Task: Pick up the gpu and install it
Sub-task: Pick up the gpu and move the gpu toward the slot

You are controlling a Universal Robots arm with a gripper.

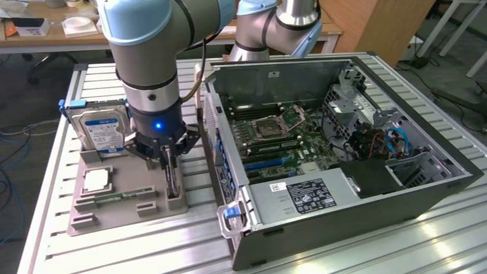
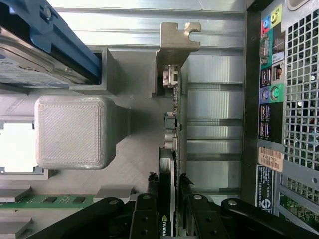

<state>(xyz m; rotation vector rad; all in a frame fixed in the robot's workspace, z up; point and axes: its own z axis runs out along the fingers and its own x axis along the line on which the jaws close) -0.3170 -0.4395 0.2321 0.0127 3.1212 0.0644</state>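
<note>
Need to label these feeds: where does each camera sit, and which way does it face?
Exterior view: off the arm, above the table, looking down at the open computer case and parts tray; the arm shows.
Wrist view: on the wrist, looking down at the gpu; the jaws show.
Shared: gpu, hard drive, parts tray, computer case.

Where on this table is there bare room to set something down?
Free: the slatted table in front of the grey tray, and the corner past the computer case at the exterior view's lower right. Crowded: the gap between tray and case, where the gripper hangs at the gpu.
</note>
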